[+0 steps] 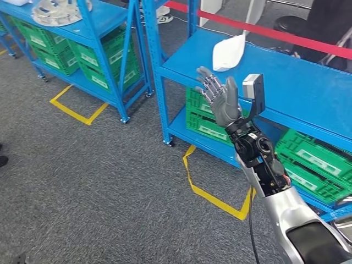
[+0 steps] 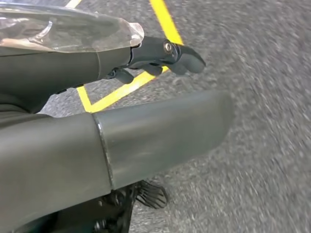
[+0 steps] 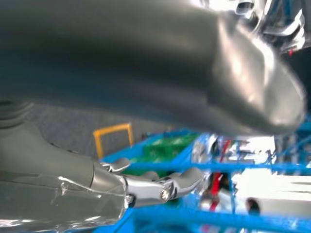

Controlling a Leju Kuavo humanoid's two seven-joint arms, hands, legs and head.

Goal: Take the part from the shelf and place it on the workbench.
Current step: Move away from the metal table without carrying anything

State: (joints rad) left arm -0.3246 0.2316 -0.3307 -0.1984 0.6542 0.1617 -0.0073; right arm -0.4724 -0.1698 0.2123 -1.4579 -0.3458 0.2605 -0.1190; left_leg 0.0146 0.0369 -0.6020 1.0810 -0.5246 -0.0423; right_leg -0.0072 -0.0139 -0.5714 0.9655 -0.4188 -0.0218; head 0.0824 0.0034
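Note:
A white part (image 1: pixel 228 52) lies on the middle level of the near blue shelf (image 1: pixel 290 88). My right hand (image 1: pixel 220 96) is raised in front of that shelf's edge, just below and to the left of the part and not touching it, fingers spread, holding nothing. In the right wrist view its thumb (image 3: pixel 256 73) and a finger (image 3: pixel 161 187) stand apart against blurred blue shelving. My left hand (image 2: pixel 146 126) hangs over the grey floor with thumb and fingers extended, holding nothing. A round pale metal part (image 1: pixel 56 11) sits on the far left shelf (image 1: pixel 104 22).
Green crates (image 1: pixel 315 165) fill the lower levels of both shelves. Yellow tape outlines (image 1: pixel 215 195) mark the grey carpet. Red barrier tape (image 1: pixel 265 33) runs behind the near shelf. A dark shoe (image 1: pixel 2 160) shows at the left edge.

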